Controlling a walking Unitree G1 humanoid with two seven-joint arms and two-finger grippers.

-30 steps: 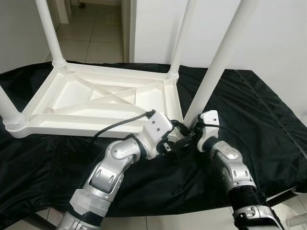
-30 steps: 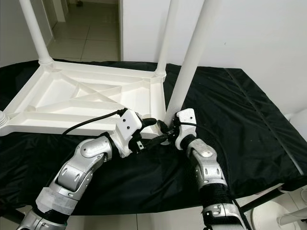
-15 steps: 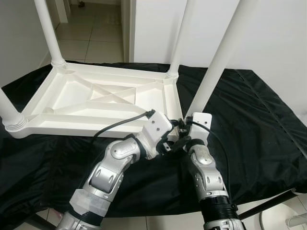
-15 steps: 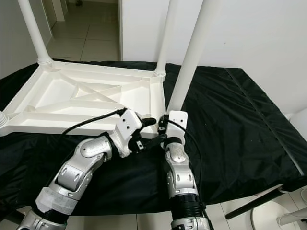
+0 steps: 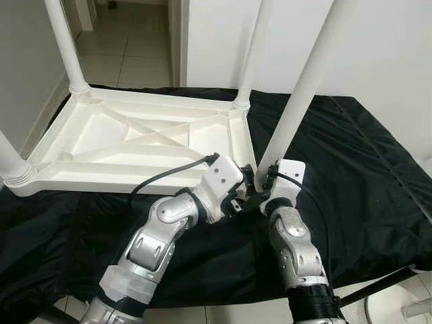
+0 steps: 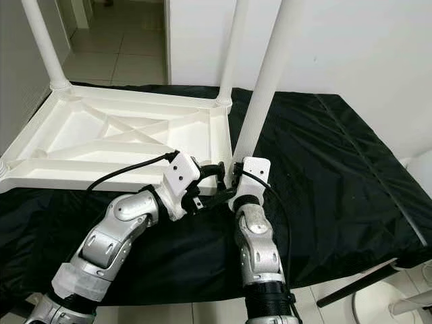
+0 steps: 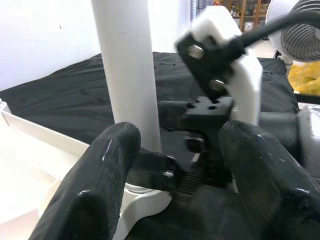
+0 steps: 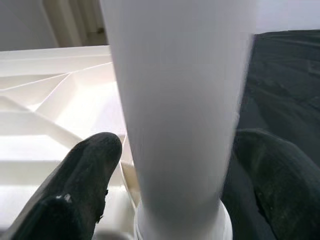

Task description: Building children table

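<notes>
A white plastic children's table (image 5: 101,145) lies upside down on a black cloth, its legs pointing up. My right gripper (image 5: 260,181) is at the base of the near right leg (image 5: 300,94), where the leg meets the table corner. In the right wrist view the leg (image 8: 180,100) stands between the two black fingers (image 8: 85,190), which hug its sides. My left gripper (image 5: 244,196) sits just beside that corner, open and holding nothing. In the left wrist view its fingers (image 7: 100,185) spread apart, with the leg (image 7: 127,65) and the right wrist housing (image 7: 225,60) ahead.
The black cloth (image 5: 364,155) covers the work surface, with bare room to the right of the table. Other legs stand at the far left (image 5: 64,44), far right (image 5: 253,54) and near left (image 5: 10,158). A tiled doorway (image 5: 128,47) lies behind. A fan base (image 5: 405,307) stands on the floor.
My right forearm swung from the right side round to the front of the leg while its gripper stayed at the leg's base. The left arm held still; the view shifted slightly.
</notes>
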